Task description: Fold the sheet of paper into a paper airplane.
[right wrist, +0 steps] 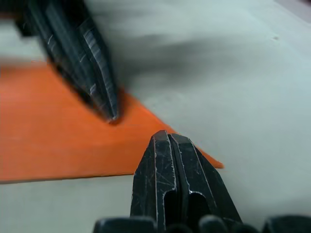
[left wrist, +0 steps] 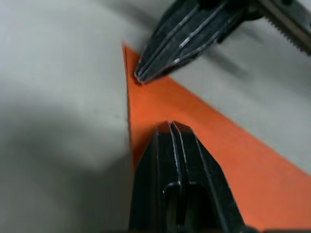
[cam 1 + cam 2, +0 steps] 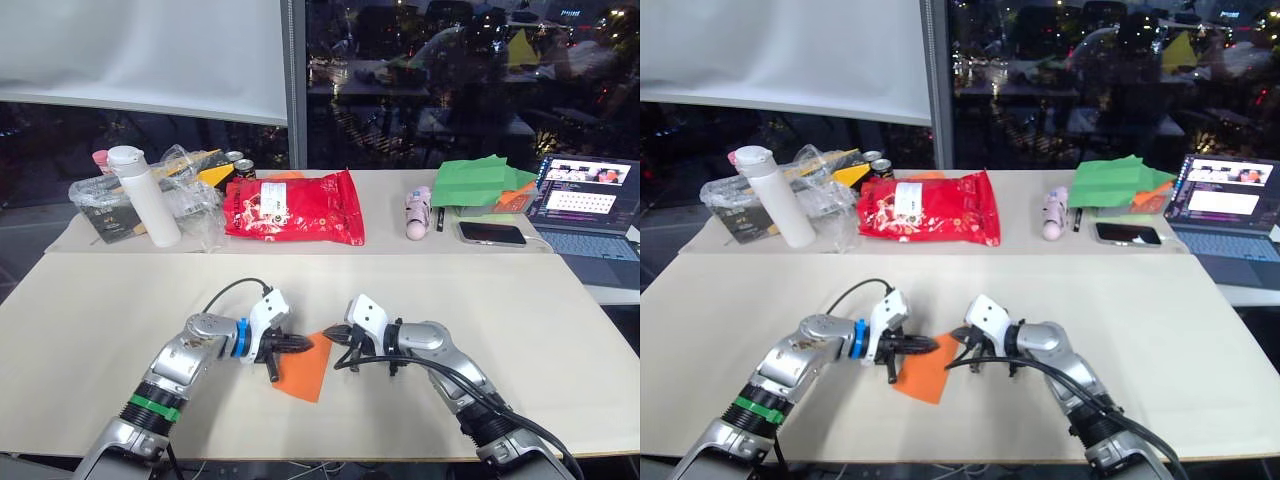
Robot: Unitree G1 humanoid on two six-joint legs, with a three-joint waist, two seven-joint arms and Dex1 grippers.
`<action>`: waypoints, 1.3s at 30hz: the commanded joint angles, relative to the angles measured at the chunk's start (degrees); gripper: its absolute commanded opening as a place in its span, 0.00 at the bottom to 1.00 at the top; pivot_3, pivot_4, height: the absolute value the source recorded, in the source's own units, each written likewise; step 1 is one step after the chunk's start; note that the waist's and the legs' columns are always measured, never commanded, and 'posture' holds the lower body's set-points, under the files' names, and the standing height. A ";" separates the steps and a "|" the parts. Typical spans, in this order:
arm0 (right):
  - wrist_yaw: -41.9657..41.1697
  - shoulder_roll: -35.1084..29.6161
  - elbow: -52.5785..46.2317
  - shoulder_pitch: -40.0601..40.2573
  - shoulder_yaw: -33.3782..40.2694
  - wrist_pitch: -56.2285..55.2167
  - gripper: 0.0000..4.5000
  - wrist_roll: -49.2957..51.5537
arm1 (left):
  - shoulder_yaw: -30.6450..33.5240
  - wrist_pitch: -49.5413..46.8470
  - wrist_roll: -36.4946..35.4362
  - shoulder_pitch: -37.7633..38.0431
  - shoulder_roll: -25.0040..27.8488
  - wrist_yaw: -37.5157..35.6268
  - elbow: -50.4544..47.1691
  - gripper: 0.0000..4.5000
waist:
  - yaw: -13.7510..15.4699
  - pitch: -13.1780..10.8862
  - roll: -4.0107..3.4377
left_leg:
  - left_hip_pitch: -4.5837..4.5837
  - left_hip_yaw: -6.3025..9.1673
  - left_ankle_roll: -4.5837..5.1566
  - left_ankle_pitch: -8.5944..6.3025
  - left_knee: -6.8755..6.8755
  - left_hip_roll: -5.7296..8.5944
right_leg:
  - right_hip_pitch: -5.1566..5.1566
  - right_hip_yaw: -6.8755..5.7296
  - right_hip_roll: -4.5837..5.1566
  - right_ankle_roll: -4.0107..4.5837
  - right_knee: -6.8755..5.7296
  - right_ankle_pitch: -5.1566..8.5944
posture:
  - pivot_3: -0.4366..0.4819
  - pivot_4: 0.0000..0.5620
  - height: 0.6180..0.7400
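One orange piece of paper lies flat on the near part of the pale table (image 3: 520,320), and two grippers meet over its upper corner. The left gripper (image 3: 300,345) comes in from the left with both black fingers pressed together, their tips resting on the orange sheet; the right gripper (image 3: 336,332) reaches in from the right, fingers likewise pinched together, its tip at the paper's uppermost point. Neither seems to have paper between its fingers, though the contact is hard to make out. The shape is a tapering wedge, its long axis running from that upper corner down toward the near table edge, slanting slightly left. Along the far side stand one white bottle (image 3: 145,197), one red snack bag (image 3: 293,208), one green folded paper (image 3: 478,181), one phone (image 3: 491,233) and one laptop (image 3: 588,211), cut off at the picture's right edge.
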State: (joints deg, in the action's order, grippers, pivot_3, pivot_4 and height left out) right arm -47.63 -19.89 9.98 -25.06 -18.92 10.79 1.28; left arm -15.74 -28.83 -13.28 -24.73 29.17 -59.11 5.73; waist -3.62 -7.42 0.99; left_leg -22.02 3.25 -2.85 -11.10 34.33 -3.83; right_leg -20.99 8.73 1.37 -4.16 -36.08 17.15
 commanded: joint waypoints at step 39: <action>-7.82 -4.40 -6.94 7.37 -3.74 -1.56 0.01 -1.22 | 0.07 1.96 1.60 -0.42 0.18 -0.32 4.60 0.00 | -0.38 0.09 -0.13 | 0.12 0.00 0.00 0.00 0.04 -0.01 | 0.13 0.00 -0.01 0.01 -0.01 0.02 | 0.48 0.27 0.77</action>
State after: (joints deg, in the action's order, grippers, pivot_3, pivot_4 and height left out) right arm -53.33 -23.73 4.15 -19.09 -19.87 7.05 1.17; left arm -14.69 -26.27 -13.31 -25.51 28.69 -59.30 9.47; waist -4.00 -7.33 0.87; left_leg -21.88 3.25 -2.86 -11.10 34.37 -3.84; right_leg -20.86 8.73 1.36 -4.15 -36.09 17.17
